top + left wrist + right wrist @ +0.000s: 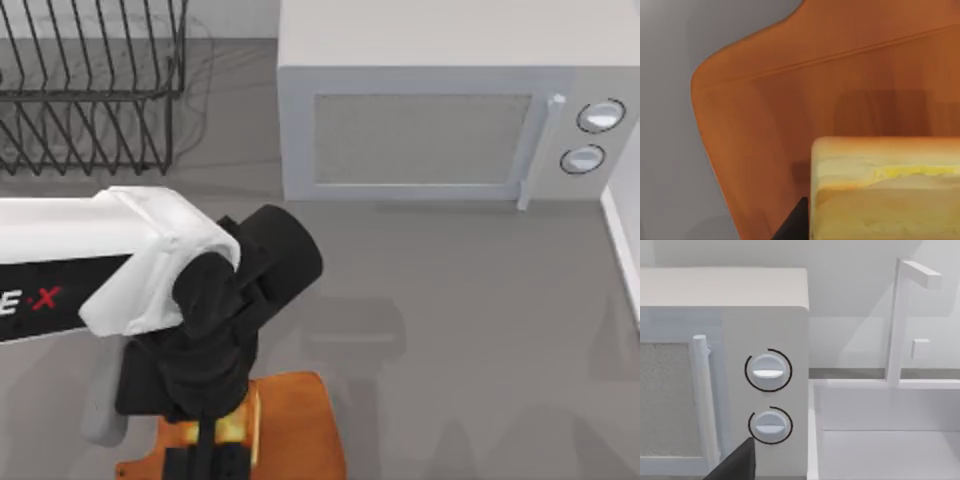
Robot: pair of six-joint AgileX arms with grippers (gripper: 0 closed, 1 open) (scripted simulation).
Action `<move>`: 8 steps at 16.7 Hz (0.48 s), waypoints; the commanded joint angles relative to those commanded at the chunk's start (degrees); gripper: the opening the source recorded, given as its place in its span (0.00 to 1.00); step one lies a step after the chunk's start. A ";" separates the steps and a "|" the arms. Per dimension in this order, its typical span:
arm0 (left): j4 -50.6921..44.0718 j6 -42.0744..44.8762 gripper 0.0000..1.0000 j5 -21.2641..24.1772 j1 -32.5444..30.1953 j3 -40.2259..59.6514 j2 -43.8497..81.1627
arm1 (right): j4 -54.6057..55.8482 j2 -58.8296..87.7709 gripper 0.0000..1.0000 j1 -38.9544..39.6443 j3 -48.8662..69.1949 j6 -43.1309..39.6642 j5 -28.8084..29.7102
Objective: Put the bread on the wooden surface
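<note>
The left claw hangs over the board at the near edge of the worktop, toward its left side, with the bread clamped between its dark fingers — a golden-yellow sliver shows between them from above. In the left wrist view the bread sits close under the camera, with the orange-brown board spread beneath it and a soft shadow on the wood just beyond the crust. That shadow suggests the bread is very near the surface, but whether it already touches the wood cannot be told from here.

So the step in hand looks like the placing itself — the carry seems done, and the piece is inside the board's outline rather than over the grey worktop.

The next move calls for a short, straight descent if any gap is left, then parting the fingers enough to free the bread without dragging it sideways, and a vertical lift away. The piece lies fairly near the board's rounded corner, so a sideways nudge on release would be the thing to avoid.

The right arm is parked; its wrist camera faces the microwave and the sink, and its claw's state cannot be told.
</note>
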 joint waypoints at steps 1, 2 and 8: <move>1.00 -0.02 0.00 -0.04 -0.02 -0.52 0.30 | 0.00 0.00 1.00 0.00 0.00 0.00 0.00; 1.86 -0.02 0.00 -0.08 -0.03 -0.98 0.59 | 0.00 0.00 1.00 0.00 0.00 0.00 0.00; 2.52 -0.03 0.08 -0.12 -0.04 -1.46 0.96 | 0.00 0.00 1.00 0.00 0.00 0.00 0.00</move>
